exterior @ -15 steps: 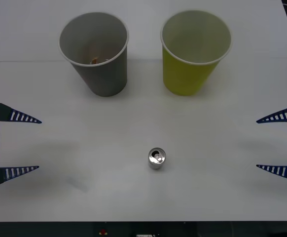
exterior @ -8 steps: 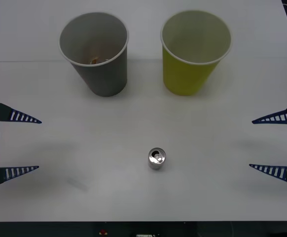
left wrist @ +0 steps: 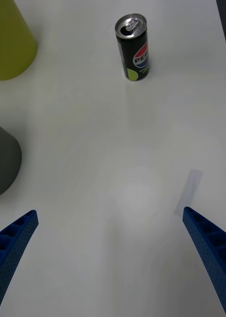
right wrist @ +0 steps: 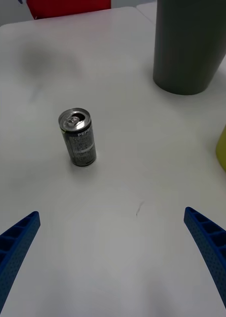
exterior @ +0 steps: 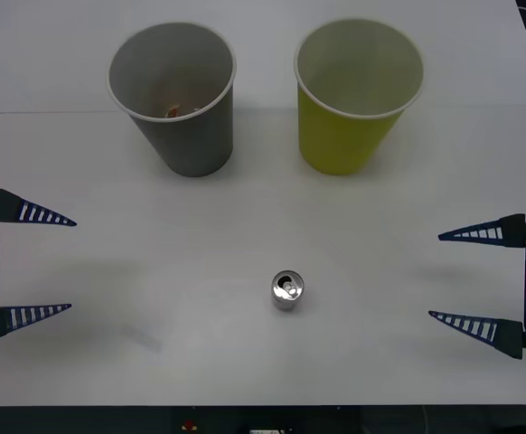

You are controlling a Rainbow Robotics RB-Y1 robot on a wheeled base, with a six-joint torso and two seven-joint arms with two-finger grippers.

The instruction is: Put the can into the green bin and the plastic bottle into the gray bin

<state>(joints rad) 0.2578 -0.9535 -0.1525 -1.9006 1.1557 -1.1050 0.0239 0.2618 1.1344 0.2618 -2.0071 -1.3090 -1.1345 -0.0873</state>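
Both jaws are held wide open. From three o'clock the right gripper (exterior: pixel 478 279) faces the upright can (exterior: pixel 287 289); the left gripper (exterior: pixel 42 264) is parked at nine.

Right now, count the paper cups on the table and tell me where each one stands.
2. The gray paper cup stands upright at the back of the table, left of centre; the yellow-green paper cup stands upright beside it, to its right, apart from it. None looks hidden.
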